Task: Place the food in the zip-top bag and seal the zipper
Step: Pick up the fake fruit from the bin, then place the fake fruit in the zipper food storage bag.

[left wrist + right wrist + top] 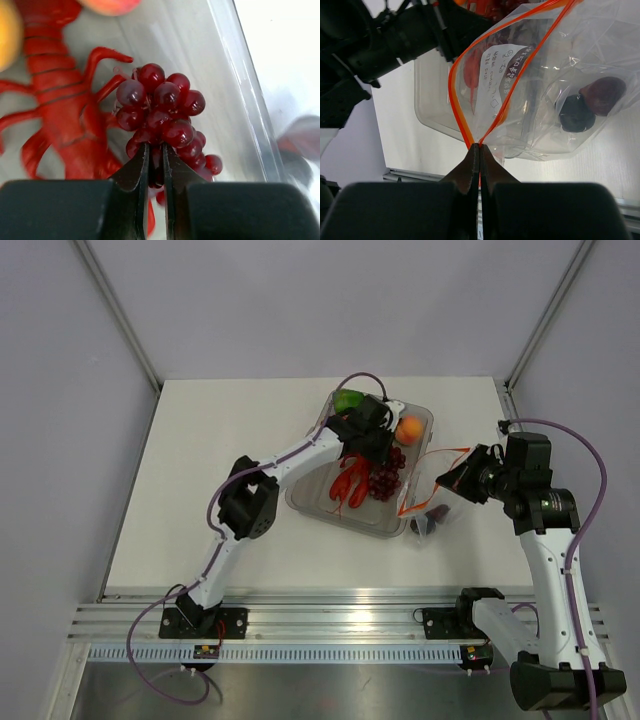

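My left gripper [155,146] [378,445] is shut on the purple grapes [162,115] [386,478], over the clear tray [312,498]. The red lobster [65,107] [350,483] lies just left of the grapes in the tray. The peach [408,429] and green pepper [349,399] lie at the tray's far end. My right gripper [479,146] [462,478] is shut on a corner of the zip-top bag [555,95], holding its mouth open toward the tray. The red-orange zipper [462,85] [425,475] gapes wide. A dark plum [575,114] and another dark red piece [602,94] lie inside the bag.
The tray stands mid-table with its right wall [245,90] close to the grapes. A yellow fruit [9,35] shows at the left edge of the left wrist view. The left arm [395,35] crosses the right wrist view above the bag. Grey walls enclose the white table [220,460].
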Motion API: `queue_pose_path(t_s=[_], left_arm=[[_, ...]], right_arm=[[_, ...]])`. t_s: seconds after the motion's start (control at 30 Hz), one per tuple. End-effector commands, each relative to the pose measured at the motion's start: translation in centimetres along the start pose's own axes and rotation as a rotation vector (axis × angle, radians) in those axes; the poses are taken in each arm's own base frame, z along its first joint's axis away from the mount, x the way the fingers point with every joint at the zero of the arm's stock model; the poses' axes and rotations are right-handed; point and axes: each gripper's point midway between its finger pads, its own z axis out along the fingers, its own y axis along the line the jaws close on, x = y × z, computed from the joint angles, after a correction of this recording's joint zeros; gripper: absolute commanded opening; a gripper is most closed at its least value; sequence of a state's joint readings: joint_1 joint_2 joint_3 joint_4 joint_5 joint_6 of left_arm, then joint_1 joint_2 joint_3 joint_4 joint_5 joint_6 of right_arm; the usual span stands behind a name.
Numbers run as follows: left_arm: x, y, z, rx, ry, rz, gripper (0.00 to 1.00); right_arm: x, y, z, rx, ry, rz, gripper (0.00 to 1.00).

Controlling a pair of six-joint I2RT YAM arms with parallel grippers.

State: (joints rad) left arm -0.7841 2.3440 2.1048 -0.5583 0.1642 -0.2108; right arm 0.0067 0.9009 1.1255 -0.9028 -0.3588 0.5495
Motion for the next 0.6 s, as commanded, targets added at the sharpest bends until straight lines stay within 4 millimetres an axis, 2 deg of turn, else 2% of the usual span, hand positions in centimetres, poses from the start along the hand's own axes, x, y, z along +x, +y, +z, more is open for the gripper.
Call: queue_pose_path(t_s=[0.0,0.03,0.13,0.33,0.37,0.4,0.47,0.5,0.57], left_arm=[[-6.6,-0.3,-7.3,0.045,-0.200,-0.009,0.00],[-7.4,-0.6,-8.8,0.058,-0.228,-0.008,0.00],[-7.8,-0.4,-10.5,0.062,-0.250,-0.022,0.00],[-9.8,-2.0,-16.1,0.095,-0.341,-0.005,0.00],[-10.1,-2.4,-17.0,0.112,-0.360,0.000,0.00],[-11.3,-3.5,-19.5,0.142,-0.421,0.022,0.00],[-11.5,-4.6,-21.2,0.188,-0.449,0.037,0.00],[-12.2,-5.3,-23.2,0.202,-0.489,0.046,0.00],[-12.5,-6.1,-24.9,0.229,-0.512,0.051,0.00]], right_arm=[[-0.9,1.0,-0.1,-0.042,-0.033,-0.035,0.00],[-0.8,0.9,0.0,-0.040,-0.031,-0.032,0.00],[-0.7,0.7,0.2,-0.040,-0.031,-0.032,0.00],[-0.5,0.5,1.1,-0.049,-0.021,-0.013,0.00],[-0.6,0.5,1.3,-0.050,-0.022,-0.012,0.00],[-0.5,0.4,1.5,-0.049,-0.015,-0.008,0.00],[-0.5,0.5,1.7,-0.052,-0.007,-0.005,0.00],[-0.5,0.5,1.9,-0.057,-0.003,-0.003,0.00],[-0.4,0.5,2.2,-0.059,0.005,0.002,0.00]])
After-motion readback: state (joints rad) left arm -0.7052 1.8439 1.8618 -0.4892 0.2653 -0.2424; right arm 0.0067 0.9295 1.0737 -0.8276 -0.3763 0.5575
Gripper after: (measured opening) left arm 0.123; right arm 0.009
